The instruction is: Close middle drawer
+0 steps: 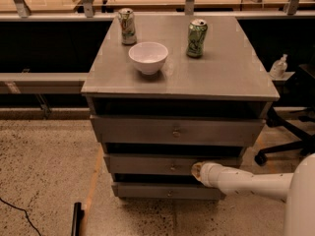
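Middle drawer (pixel 142 164) of a grey three-drawer cabinet (pixel 96 107), the slim wide front with a small round knob (pixel 173 167) at its centre, sits between the cabinet's taller top drawer (pixel 216 131) and its narrower bottom drawer (pixel 147 190), with a dark gap showing along its upper edge. The robot's claw (pixel 196 171) is at the cabinet's front, its tip at the middle drawer's face just right of the knob; whether the claw is spread or pressed together cannot be told. A white arm (pixel 246 182) runs from the claw toward the cabinet's lower right. On the cabinet's worktop (pixel 226 75) a white bowl (pixel 148 57) stands near the middle, a drinks can (pixel 128 26) behind it toward the back left corner, and a green can (pixel 197 38) upright to the bowl's right, all apart from one another. Right of the cabinet are a clear pump bottle (pixel 279 66) on a ledge and the legs of a black office chair (pixel 288 137). Left of the cabinet's foot, a slim black object (pixel 76 219) lies on the speckled floor (pixel 44 171).
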You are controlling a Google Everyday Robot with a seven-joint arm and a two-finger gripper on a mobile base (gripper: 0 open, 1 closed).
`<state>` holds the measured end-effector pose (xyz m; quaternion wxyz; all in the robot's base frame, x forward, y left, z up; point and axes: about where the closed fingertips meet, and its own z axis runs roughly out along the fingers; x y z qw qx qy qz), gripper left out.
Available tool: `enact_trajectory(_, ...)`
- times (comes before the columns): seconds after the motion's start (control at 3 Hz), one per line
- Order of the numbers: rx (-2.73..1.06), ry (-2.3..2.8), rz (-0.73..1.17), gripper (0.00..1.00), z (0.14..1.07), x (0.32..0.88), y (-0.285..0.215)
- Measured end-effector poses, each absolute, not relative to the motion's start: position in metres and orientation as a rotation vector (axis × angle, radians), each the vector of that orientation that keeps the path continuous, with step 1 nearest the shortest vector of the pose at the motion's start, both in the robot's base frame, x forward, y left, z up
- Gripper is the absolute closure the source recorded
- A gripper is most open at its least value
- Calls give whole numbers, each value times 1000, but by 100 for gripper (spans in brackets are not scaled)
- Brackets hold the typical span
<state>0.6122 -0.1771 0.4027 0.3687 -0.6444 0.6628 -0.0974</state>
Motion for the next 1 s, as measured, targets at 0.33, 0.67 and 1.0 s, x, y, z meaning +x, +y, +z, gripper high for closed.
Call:
enact_trajectory(0.33,-1652,1704,-205,100,410,602,-179)
enact_trajectory(0.67,-1653,1668,-133,100,453,578,-181)
enact_trajectory(1.0,-1550,1737,-36,98,534,511,-198)
